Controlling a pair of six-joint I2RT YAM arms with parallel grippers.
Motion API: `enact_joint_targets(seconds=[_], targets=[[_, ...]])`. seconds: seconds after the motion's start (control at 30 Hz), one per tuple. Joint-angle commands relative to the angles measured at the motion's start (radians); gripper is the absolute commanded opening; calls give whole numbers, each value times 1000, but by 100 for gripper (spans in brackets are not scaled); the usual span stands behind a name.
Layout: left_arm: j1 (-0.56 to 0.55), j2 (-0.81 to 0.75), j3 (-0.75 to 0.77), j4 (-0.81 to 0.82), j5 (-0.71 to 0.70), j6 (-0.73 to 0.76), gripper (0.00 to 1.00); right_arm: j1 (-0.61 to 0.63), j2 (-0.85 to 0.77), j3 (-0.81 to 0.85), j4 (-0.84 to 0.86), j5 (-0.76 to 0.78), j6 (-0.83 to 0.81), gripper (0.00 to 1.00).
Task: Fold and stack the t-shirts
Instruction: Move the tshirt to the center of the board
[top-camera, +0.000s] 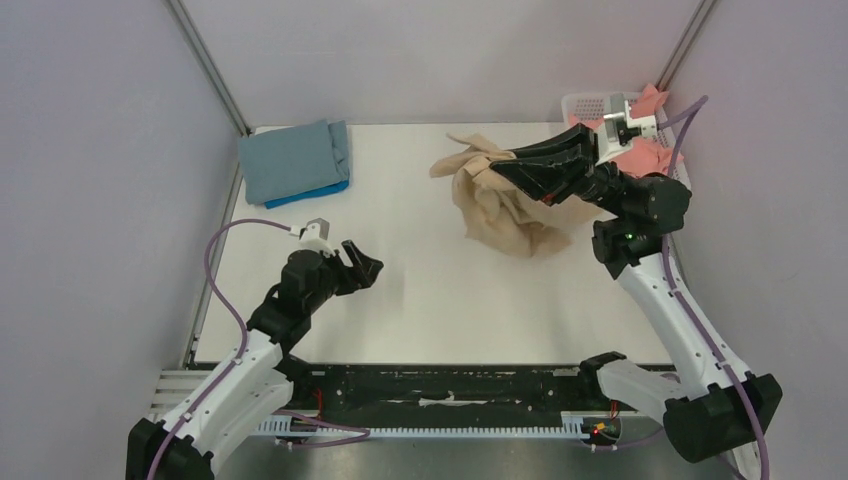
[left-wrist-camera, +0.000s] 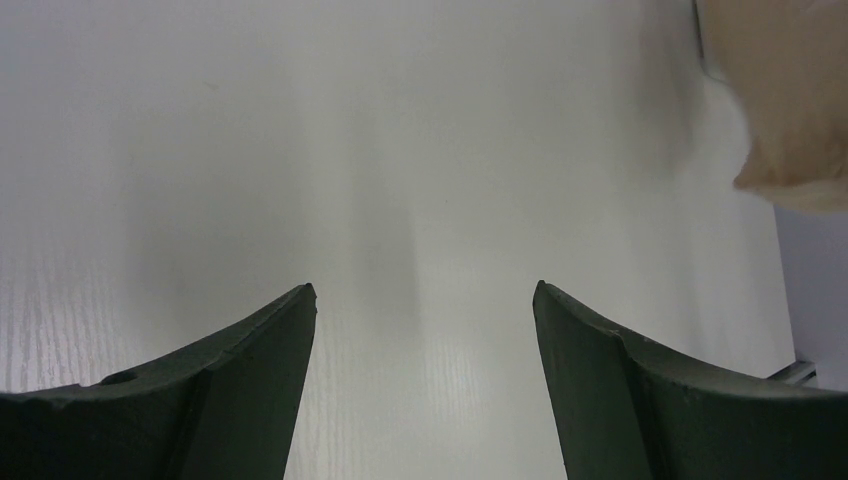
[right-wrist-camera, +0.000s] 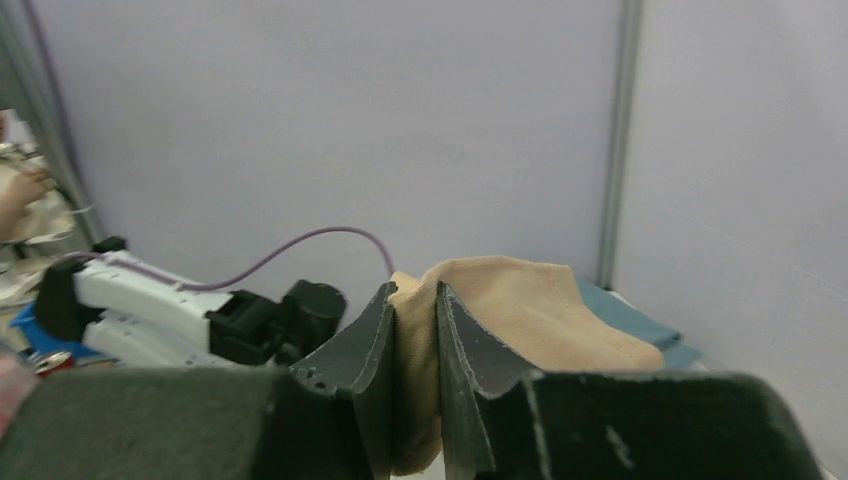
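Note:
A crumpled beige-tan t-shirt (top-camera: 495, 205) hangs lifted over the table's right half, its lower folds clear of the surface. My right gripper (top-camera: 503, 162) is shut on a bunched fold of it; the right wrist view shows the tan cloth (right-wrist-camera: 520, 310) pinched between both fingers. At the back left lies a folded grey-blue t-shirt (top-camera: 292, 158) on top of a bright blue t-shirt (top-camera: 318, 191). A salmon pink t-shirt (top-camera: 645, 155) sits in the basket at the back right. My left gripper (top-camera: 366, 268) hovers open over bare table, with nothing between its fingers (left-wrist-camera: 270, 390).
A white lattice basket (top-camera: 590, 104) stands at the back right corner, partly behind the right arm. Pale walls and metal posts enclose the table on three sides. A purple cable (top-camera: 215, 270) loops off the left arm.

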Motion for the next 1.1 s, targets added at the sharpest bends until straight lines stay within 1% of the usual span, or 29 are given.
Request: enact_joint_targets(seconds=[0.0, 0.13, 0.17, 0.2, 0.3, 0.4, 0.5, 0.53, 0.63, 0.7, 0.77, 0.8, 0.83, 0.87, 0.93, 0.97, 1.0, 1.03, 1.07], targets=[[-3, -17, 0, 23, 12, -26, 85, 86, 59, 71, 209, -96, 137, 0], [-2, -24, -3, 18, 7, -27, 85, 114, 123, 87, 183, -77, 126, 0], [-2, -26, -4, 18, 2, -28, 85, 114, 129, 80, 161, -65, 97, 0], [-2, -27, -4, 17, -2, -30, 85, 114, 133, 71, 110, -34, 53, 0], [-2, -35, -3, 11, -5, -34, 85, 113, 139, 77, -138, 76, -166, 0], [-2, -48, -4, 0, -12, -41, 85, 114, 110, 44, -348, 280, -315, 0], [-3, -66, -10, -7, -17, -52, 85, 114, 73, -60, -476, 569, -384, 0], [-3, -70, -13, -5, -40, -60, 85, 114, 61, -106, -516, 687, -385, 0], [-2, -70, -25, 4, -57, -76, 85, 113, 21, -289, -585, 950, -355, 1], [-3, -56, -30, 20, -31, -75, 85, 113, -4, -442, -563, 1041, -298, 5], [-3, -35, -30, 46, 35, -74, 85, 114, -23, -576, -511, 1058, -278, 7], [-4, -22, -34, 68, 60, -79, 85, 114, -33, -624, -507, 1075, -267, 12], [-3, -11, -37, 79, 68, -88, 85, 114, -43, -656, -512, 1094, -254, 21], [-3, 5, -39, 79, 66, -95, 85, 114, -51, -686, -515, 1109, -250, 37], [-4, 29, -40, 76, 66, -111, 85, 114, -76, -713, -547, 1135, -254, 62], [-5, 41, -41, 75, 72, -122, 85, 114, -97, -715, -570, 1157, -254, 73], [-6, 51, -41, 74, 83, -130, 85, 113, -119, -718, -595, 1177, -257, 81], [-8, 59, -43, 68, 96, -143, 85, 114, -146, -718, -617, 1203, -261, 93], [-13, 66, -49, 64, 108, -157, 85, 114, -176, -712, -646, 1223, -269, 98]])
